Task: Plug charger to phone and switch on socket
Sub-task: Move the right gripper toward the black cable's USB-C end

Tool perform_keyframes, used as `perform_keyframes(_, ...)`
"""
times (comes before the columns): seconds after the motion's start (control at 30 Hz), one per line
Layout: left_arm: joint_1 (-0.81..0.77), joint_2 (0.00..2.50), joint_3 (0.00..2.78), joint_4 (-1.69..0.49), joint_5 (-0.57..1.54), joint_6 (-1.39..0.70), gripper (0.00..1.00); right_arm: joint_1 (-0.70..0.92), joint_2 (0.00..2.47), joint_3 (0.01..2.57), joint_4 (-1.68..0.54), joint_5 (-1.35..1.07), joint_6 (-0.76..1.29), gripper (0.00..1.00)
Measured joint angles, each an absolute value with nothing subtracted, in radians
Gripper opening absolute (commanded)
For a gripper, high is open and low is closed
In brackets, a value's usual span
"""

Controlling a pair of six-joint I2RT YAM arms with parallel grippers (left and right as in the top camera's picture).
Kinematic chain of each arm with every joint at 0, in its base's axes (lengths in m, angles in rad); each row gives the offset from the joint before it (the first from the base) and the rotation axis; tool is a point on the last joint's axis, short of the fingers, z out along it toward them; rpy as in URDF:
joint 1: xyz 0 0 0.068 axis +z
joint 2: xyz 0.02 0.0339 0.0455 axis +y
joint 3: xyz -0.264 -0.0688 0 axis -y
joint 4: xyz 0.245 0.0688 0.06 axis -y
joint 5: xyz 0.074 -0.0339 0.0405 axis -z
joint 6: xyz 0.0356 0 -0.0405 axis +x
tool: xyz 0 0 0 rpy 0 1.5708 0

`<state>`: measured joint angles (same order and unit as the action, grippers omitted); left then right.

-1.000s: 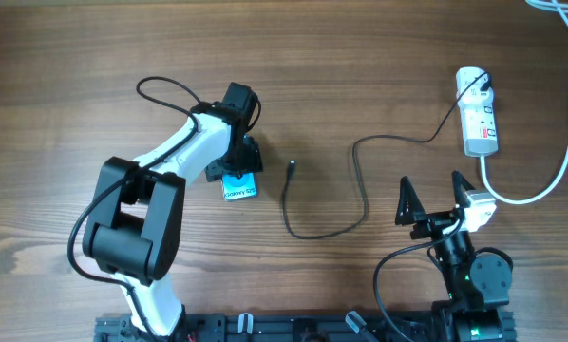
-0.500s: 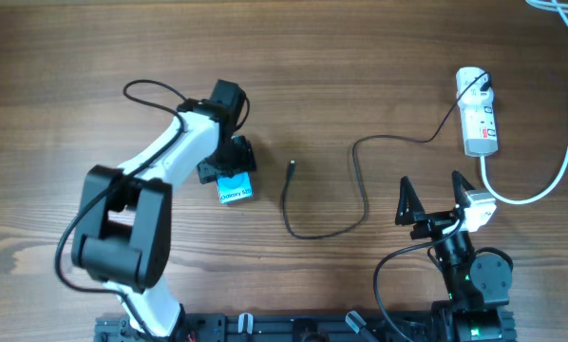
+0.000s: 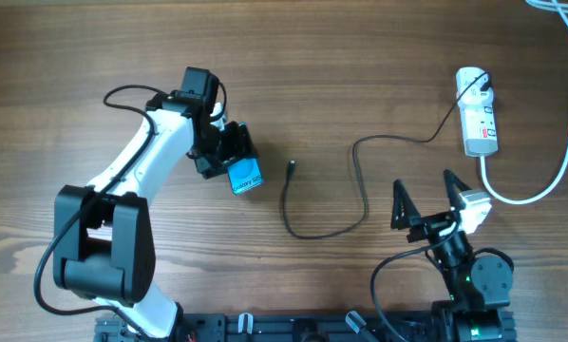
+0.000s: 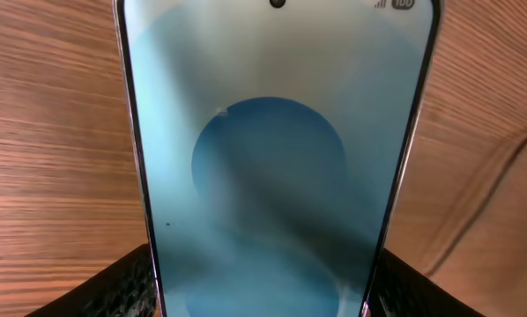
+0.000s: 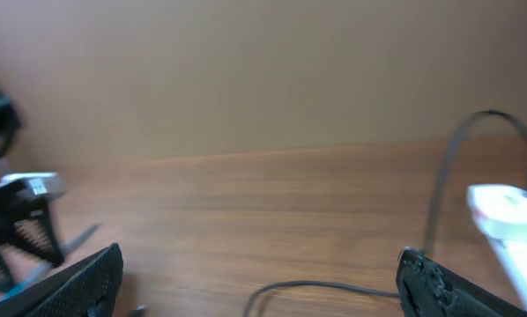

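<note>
The phone [image 3: 247,177], cyan-screened, is clamped by its long edges in my left gripper [image 3: 233,161] at the table's left-centre. Its screen fills the left wrist view [image 4: 272,167], with a dark finger [image 4: 114,286] pressed on each side. The charger [image 3: 360,204], a thin black cable, loops across the middle; its small plug tip [image 3: 292,168] lies free on the wood right of the phone, and its other end runs to the socket [image 3: 478,119] at the far right. My right gripper [image 3: 425,198] stands open near the front edge, with nothing between its fingers; a bend of the charger [image 5: 334,289] lies ahead of it.
A thick white cord [image 3: 550,180] curves from the socket toward the right edge and back corner. In the right wrist view the socket [image 5: 510,220] shows blurred at the right and the left arm [image 5: 17,220] at the far left.
My left arm has risen, carrying the phone, which has turned to a slanted heading. The right gripper has shifted only slightly.
</note>
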<state>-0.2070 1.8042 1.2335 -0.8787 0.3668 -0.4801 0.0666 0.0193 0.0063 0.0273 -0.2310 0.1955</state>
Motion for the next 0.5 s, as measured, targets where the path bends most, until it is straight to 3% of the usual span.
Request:
perform_keyframes(0.23, -0.207, 1.804, 1.234, -0.879, 0.392, -0.48, 0.71, 0.067, 0.032, 0.047, 0.041, -0.3, 0.196, 1.0)
perform_keyframes(0.5, -0.207, 1.804, 1.234, -0.879, 0.396, -0.48, 0.71, 0.067, 0.324, 0.464, -0.138, -0.308, 0.193, 1.0)
